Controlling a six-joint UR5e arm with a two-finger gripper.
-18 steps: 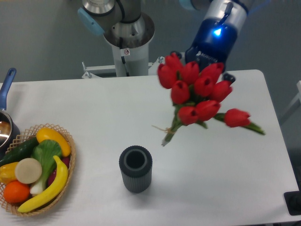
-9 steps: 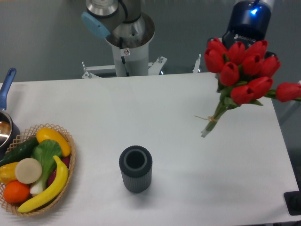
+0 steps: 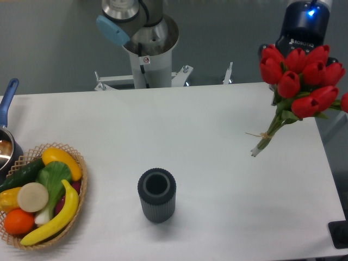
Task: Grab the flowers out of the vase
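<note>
The red tulips point(image 3: 300, 81) hang in the air over the table's point(image 3: 217, 163) right edge, well clear of the empty ribbed vase point(image 3: 156, 194). The gripper point(image 3: 300, 46) sits hidden behind the blooms; presumably it clasps them. Next, I'd guess, comes setting them down.

Flowers lifted clear, vase left standing

The flowers point(image 3: 300, 81), a bunch of red tulips with green stems bound by twine near the stem ends, are seen raised above the right edge of the surface, tilted with the blooms up and to the right and the stem ends pointing down-left. The vase point(image 3: 156, 194), a short dark grey ribbed cylinder with a thick rim, is set upright near the front middle, well apart from the bunch, its opening showing dark.
</note>
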